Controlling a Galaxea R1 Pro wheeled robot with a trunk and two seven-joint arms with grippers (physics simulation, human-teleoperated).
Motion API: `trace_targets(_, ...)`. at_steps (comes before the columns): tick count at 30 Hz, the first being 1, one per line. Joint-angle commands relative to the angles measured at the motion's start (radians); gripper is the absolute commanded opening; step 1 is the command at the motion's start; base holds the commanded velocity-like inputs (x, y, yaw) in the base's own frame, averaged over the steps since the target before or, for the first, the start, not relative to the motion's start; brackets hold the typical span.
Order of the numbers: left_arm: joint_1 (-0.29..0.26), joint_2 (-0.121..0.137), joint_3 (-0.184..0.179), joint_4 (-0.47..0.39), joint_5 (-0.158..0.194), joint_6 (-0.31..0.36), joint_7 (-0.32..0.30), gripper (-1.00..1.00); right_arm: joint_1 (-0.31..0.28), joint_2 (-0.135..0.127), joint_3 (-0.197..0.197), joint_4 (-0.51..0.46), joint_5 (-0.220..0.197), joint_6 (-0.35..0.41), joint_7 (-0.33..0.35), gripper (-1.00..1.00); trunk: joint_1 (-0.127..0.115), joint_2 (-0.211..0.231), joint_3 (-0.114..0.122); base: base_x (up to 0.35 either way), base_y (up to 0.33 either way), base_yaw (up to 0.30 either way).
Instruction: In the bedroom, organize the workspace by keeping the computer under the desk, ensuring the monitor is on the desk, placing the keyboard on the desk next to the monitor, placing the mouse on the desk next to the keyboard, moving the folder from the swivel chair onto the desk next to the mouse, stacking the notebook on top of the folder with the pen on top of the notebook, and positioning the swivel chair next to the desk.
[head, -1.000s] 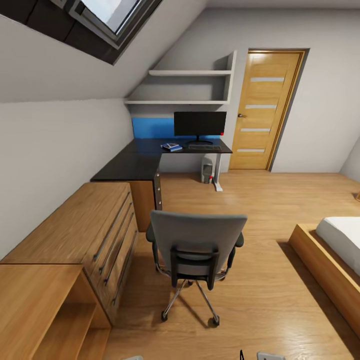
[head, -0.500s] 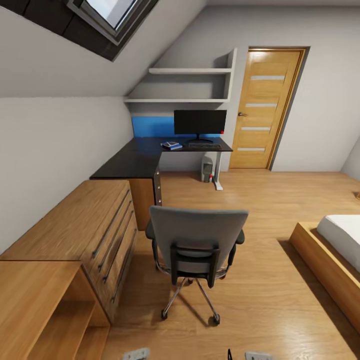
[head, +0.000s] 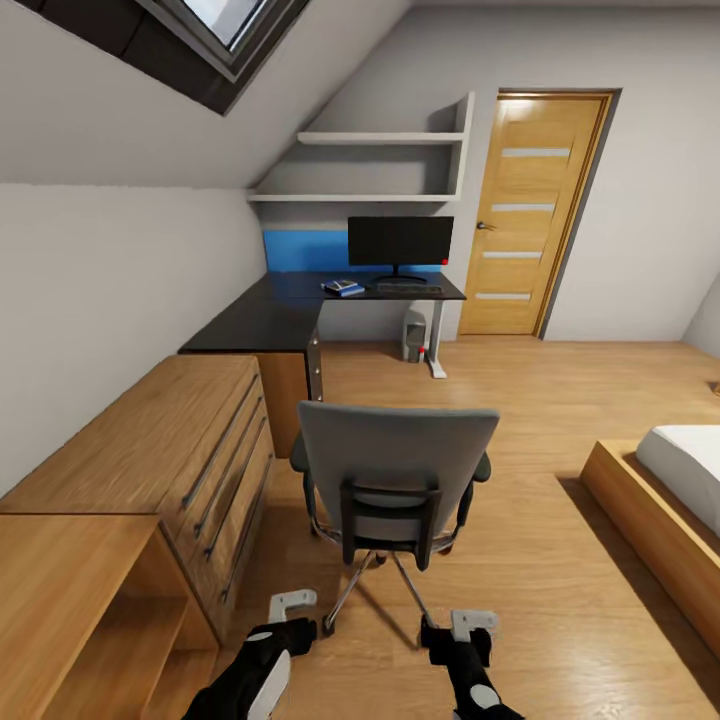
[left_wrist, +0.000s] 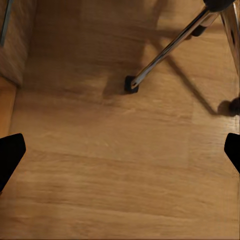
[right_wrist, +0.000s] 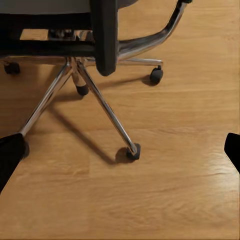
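Note:
The grey swivel chair (head: 395, 470) stands mid-room with its backrest toward me, a little way from the black L-shaped desk (head: 265, 322). Whatever lies on its seat, the folder included, is hidden. On the desk's far wing stand the monitor (head: 400, 241) and, in front of it, the keyboard (head: 408, 287); a small blue book-like thing (head: 343, 289) lies to their left. The computer (head: 414, 336) sits on the floor under the desk. My left gripper (head: 292, 606) (left_wrist: 120, 152) and right gripper (head: 472, 622) (right_wrist: 120, 152) hover open and empty over the floor behind the chair's casters (right_wrist: 132, 151).
A light wooden counter with drawers (head: 150, 450) runs along the left wall, close to the chair. A bed frame (head: 650, 520) stands at the right. Wooden floor (head: 530, 560) lies open between chair and bed. A door (head: 530, 215) and wall shelves (head: 380, 168) are at the far wall.
Both arms have risen from the bottom edge into the head view, grippers now just behind the chair's base. The view has drifted slightly; the chair and desk things have not moved.

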Motion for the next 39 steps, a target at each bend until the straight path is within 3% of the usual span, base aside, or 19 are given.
trace_targets(1, -0.01, 0.0, -0.003, -0.002, 0.01, 0.007, 0.008, 1.0, -0.016, -0.001, 0.008, -0.001, -0.008, 0.013, -0.006, 1.0, 0.004, -0.008, -0.004, 0.0, 0.0, 0.0)
trace_targets(5, -0.055, 0.0, -0.003, -0.002, 0.01, 0.018, 0.008, 1.0, -0.099, -0.003, 0.005, 0.0, -0.01, 0.09, -0.005, 1.0, 0.019, -0.036, -0.017, 0.0, 0.0, 0.0)
trace_targets(10, -0.096, 0.0, -0.003, -0.003, 0.01, 0.063, 0.003, 1.0, -0.148, -0.006, 0.004, -0.005, -0.012, 0.137, -0.004, 1.0, 0.038, -0.071, -0.033, 0.0, 0.0, 0.0)
trace_targets(17, -0.146, 0.0, -0.003, -0.001, 0.013, 0.099, 0.0, 1.0, -0.161, -0.004, 0.004, -0.038, -0.013, 0.148, 0.001, 1.0, 0.065, -0.12, -0.054, 0.0, 0.0, 0.0)
trace_targets(21, -0.151, 0.0, -0.009, 0.067, 0.012, 0.092, -0.007, 1.0, -0.161, -0.007, 0.006, -0.034, -0.014, 0.143, 0.003, 1.0, 0.081, -0.148, -0.067, 0.0, 0.0, 0.0)
trace_targets(23, -0.152, 0.0, -0.019, 0.091, 0.011, 0.087, -0.009, 1.0, -0.161, -0.007, 0.006, -0.028, -0.014, 0.142, 0.003, 1.0, 0.088, -0.162, -0.073, 0.0, 0.0, 0.0)
trace_targets(25, -0.152, 0.0, -0.073, 0.113, 0.012, 0.082, -0.009, 1.0, -0.16, -0.009, 0.007, -0.014, -0.015, 0.138, 0.003, 1.0, 0.096, -0.176, -0.08, 0.0, 0.0, 0.0)
trace_targets(29, -0.152, 0.0, -0.109, 0.121, 0.013, 0.08, -0.009, 1.0, -0.16, -0.008, 0.007, -0.01, -0.015, 0.119, 0.004, 1.0, 0.111, -0.204, -0.092, 0.0, 0.0, 0.0)
trace_targets(39, -0.152, 0.0, -0.118, 0.136, 0.015, 0.019, -0.009, 1.0, -0.159, -0.008, 0.007, -0.011, -0.012, 0.105, 0.005, 1.0, 0.15, -0.274, -0.123, 0.0, 0.0, 0.0)
